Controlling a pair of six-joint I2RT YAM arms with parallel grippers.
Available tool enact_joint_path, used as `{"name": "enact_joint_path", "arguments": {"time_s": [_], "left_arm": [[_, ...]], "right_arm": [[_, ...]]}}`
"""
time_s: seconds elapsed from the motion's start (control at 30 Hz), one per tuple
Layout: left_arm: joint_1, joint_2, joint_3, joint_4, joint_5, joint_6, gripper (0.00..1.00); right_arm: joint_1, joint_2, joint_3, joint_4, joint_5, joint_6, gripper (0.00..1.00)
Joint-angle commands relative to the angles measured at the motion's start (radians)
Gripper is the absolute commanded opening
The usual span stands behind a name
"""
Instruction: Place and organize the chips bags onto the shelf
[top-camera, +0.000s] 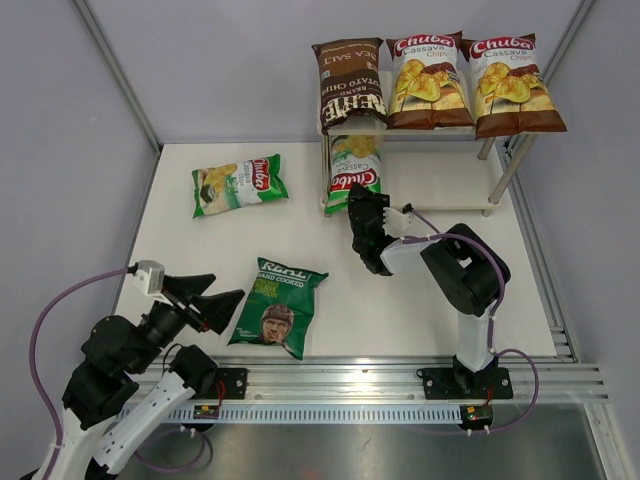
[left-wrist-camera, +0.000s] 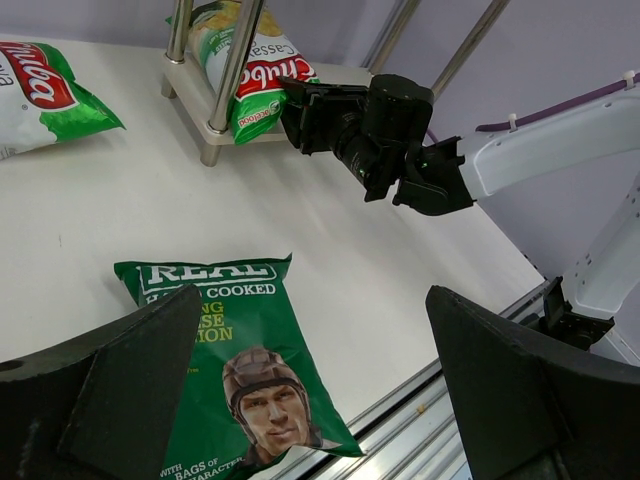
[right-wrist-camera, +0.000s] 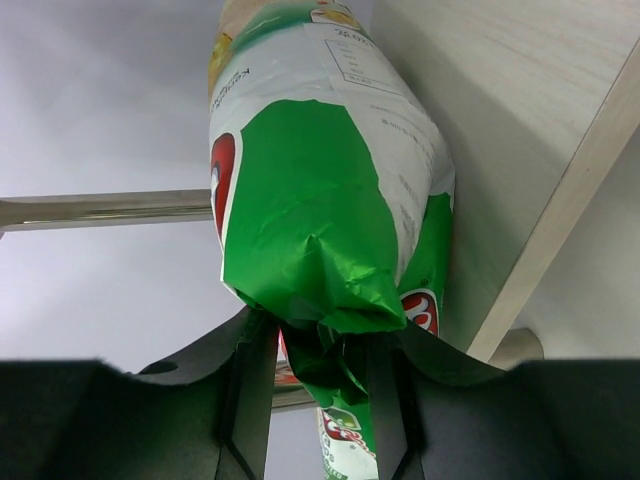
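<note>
The shelf (top-camera: 440, 186) stands at the back right. Its top board carries a dark brown Kettle bag (top-camera: 350, 85) and two brown-and-white Chuba bags (top-camera: 428, 80) (top-camera: 512, 85). A green-and-white Chuba bag (top-camera: 354, 170) (right-wrist-camera: 310, 200) lies at the left end of the lower board, its near end sticking out. My right gripper (top-camera: 362, 205) (right-wrist-camera: 320, 360) is at that end, open, the crumpled seam loose between its fingers (right-wrist-camera: 250, 400). Another green Chuba bag (top-camera: 240, 183) and the dark green REAL bag (top-camera: 278, 307) (left-wrist-camera: 230, 340) lie on the table. My left gripper (top-camera: 222, 293) (left-wrist-camera: 315, 330) hovers wide open and empty over the REAL bag's near-left side.
Grey walls enclose the white table on the left, back and right. An aluminium rail (top-camera: 400, 375) runs along the near edge. The shelf's metal legs (left-wrist-camera: 235, 65) stand around the lower bag. The right arm (left-wrist-camera: 520, 160) reaches across in the left wrist view.
</note>
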Motion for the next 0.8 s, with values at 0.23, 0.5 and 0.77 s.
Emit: {"name": "enact_joint_path", "arguments": {"time_s": [0.23,0.5,0.77], "left_arm": [[0.0,-0.016,0.0,0.043,0.023,0.007,0.99],[0.0,-0.016,0.001,0.041,0.019,0.007,0.99],[0.0,-0.01,0.001,0.04,0.016,0.006,0.99]], "right_arm": [[-0.064,0.013,-0.083,0.073,-0.194,0.108,0.51],[-0.093,-0.041,-0.129,0.061,-0.222,0.086,0.66],[-0.14,-0.044,-0.121,0.082,-0.352,0.019,0.76]]}}
